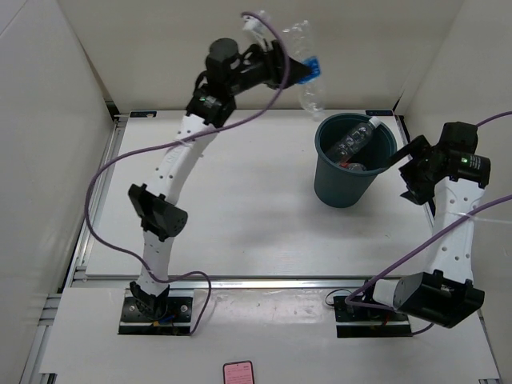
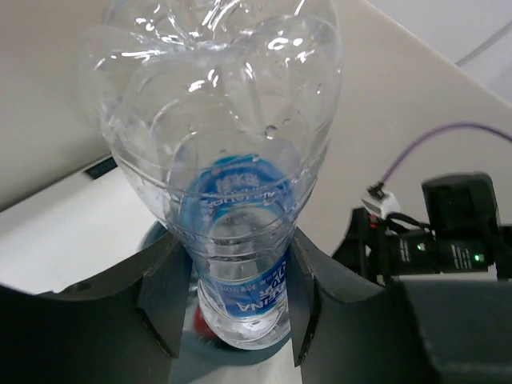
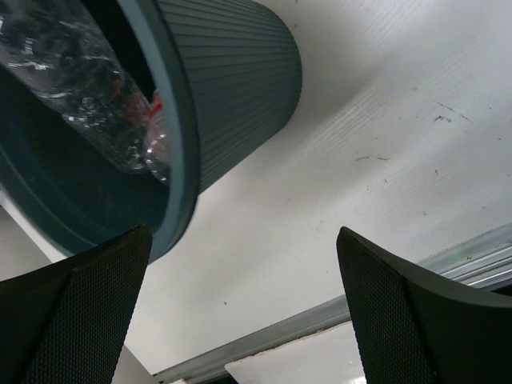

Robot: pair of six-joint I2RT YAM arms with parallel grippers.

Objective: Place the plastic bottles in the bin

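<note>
Left gripper [image 2: 232, 316] is gripping the blue-labelled bottle [image 2: 220, 152] at its waist, both fingers pressing the label, wide base up toward the wrist and neck pointing down. Below the gripper, and slightly toward the right arm, the bin [image 1: 344, 186] is standing with its mouth open; teal is showing just under the bottle's lower end in the wrist view. Right gripper [image 3: 240, 308] is hanging open and empty, just beside the bin's outer wall.

Risks: in the overhead view the bottle is hanging near the far rim, not over the centre, so on release it could clip the rim and tumble onto the table. The thin plastic could also be buckling under the squeeze and slipping early. A stray move by the right gripper could nudge the bin.

Hard to tell: the held bottle's cap is hidden, and its height above the bin cannot be judged. Inside, 1 clear bottle [image 1: 356, 140] and a red patch [image 3: 156, 102] are showing; no dark short bottle is visible.
</note>
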